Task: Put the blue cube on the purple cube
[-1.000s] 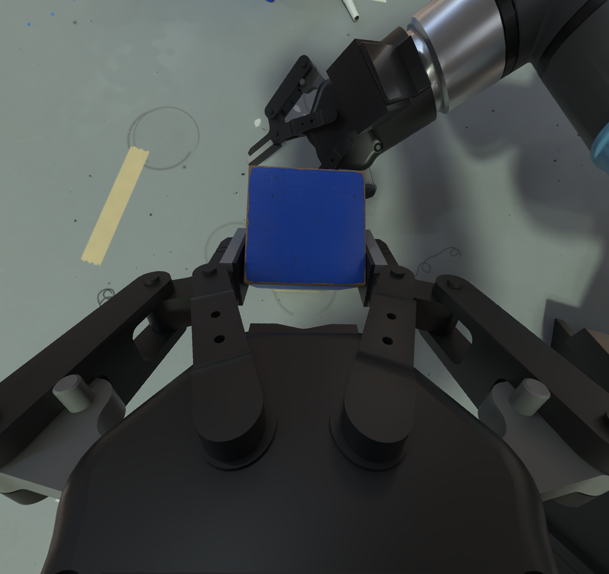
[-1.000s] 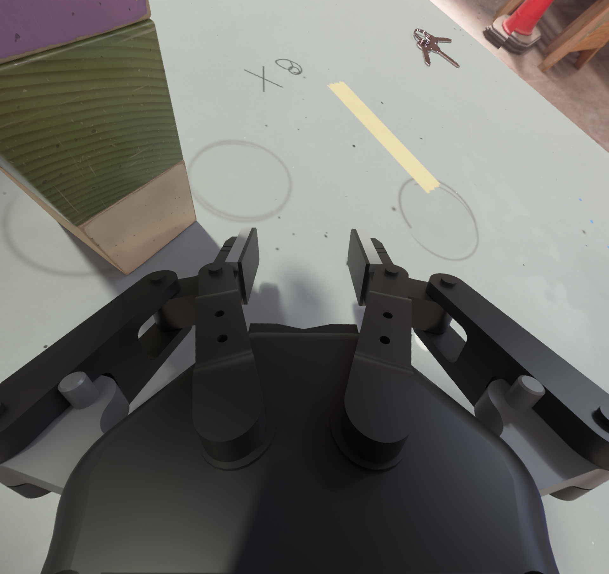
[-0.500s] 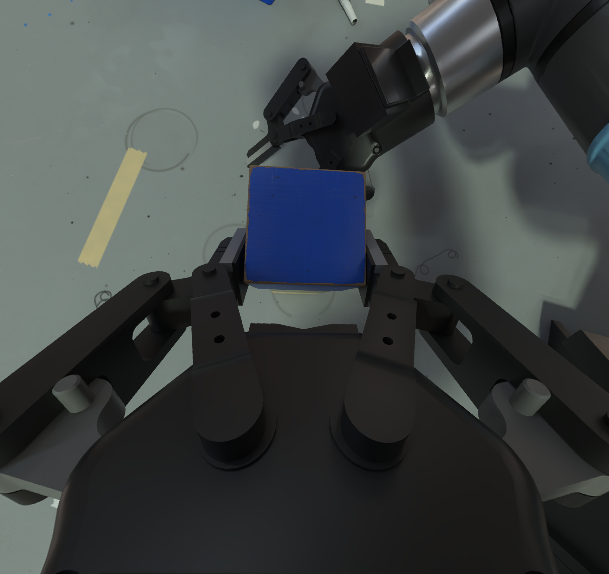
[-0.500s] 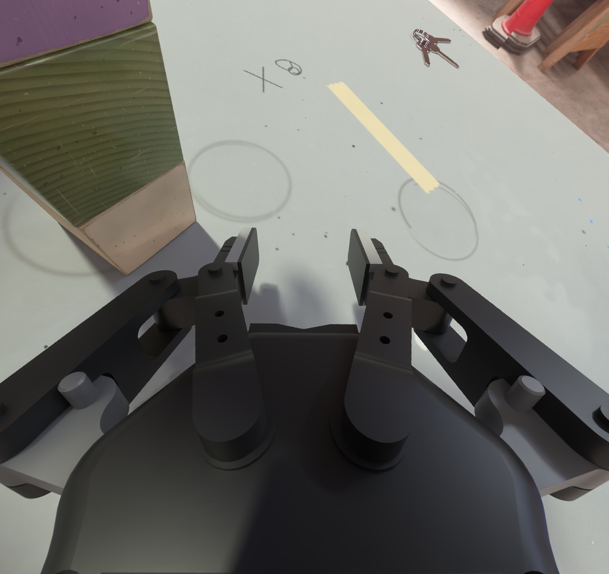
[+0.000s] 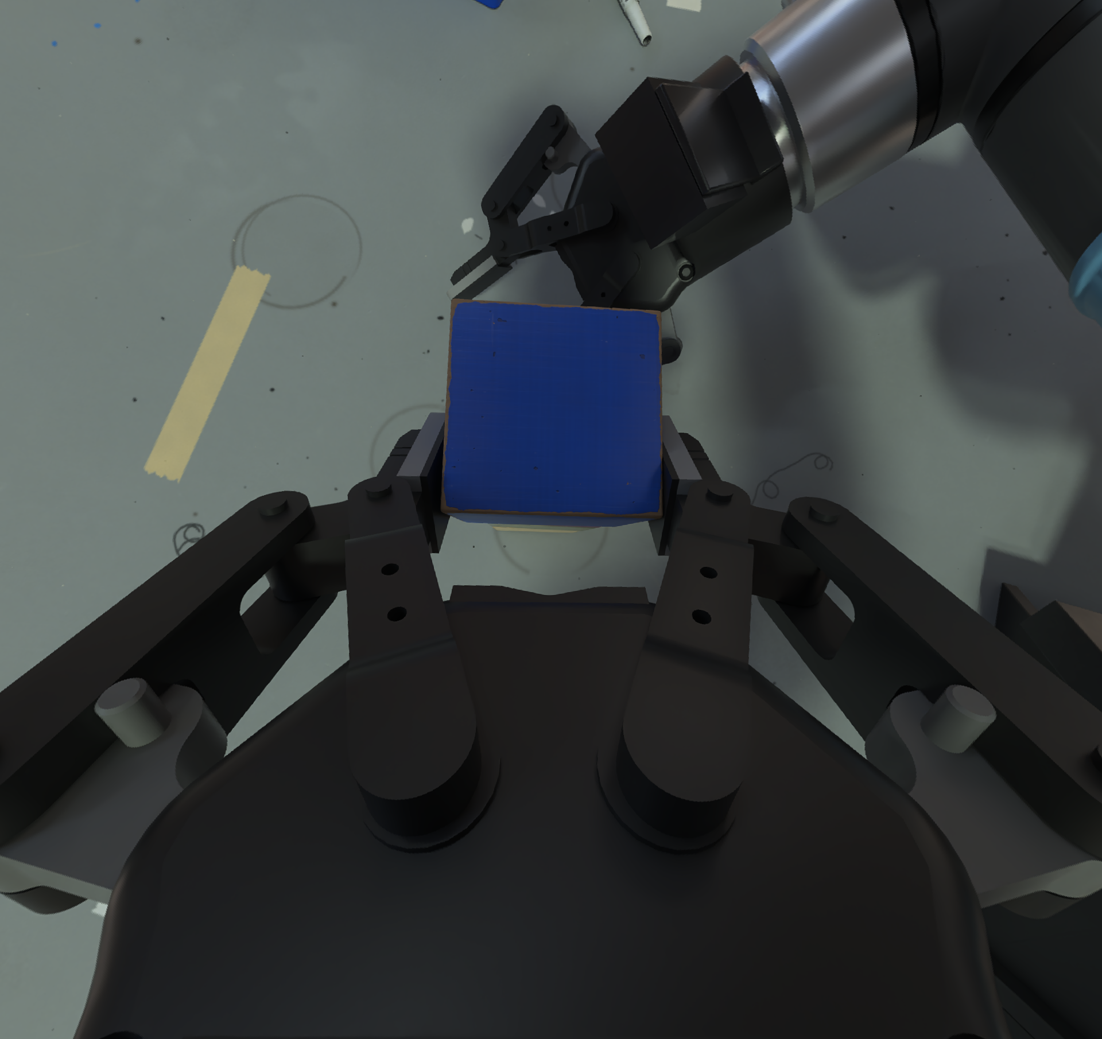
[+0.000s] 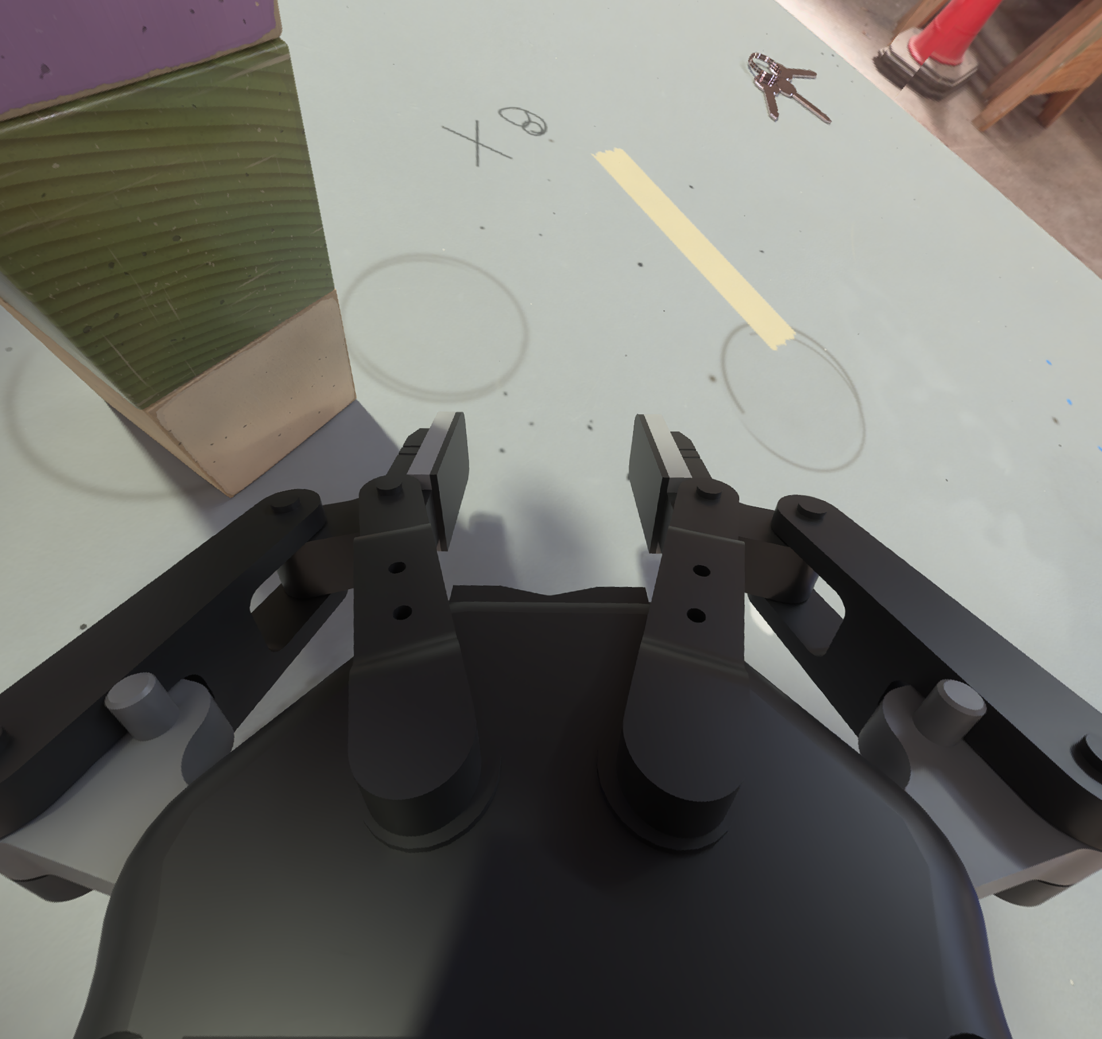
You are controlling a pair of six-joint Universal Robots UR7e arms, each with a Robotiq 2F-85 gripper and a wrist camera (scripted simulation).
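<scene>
You see a matt painted blue cube (image 5: 551, 411), a wood-grained green block (image 6: 155, 241), and a smooth, scuffed counter (image 6: 596, 27).

A workshop, by the look of it: a scuffed pale grey worktable (image 6: 596, 27) marked with pencilled circles and crosses and a strip of cream masking tape (image 6: 695, 247), beside rough wooden benches (image 6: 1049, 51) and an orange-red traffic cone (image 6: 960, 15) on a concrete floor.
</scene>
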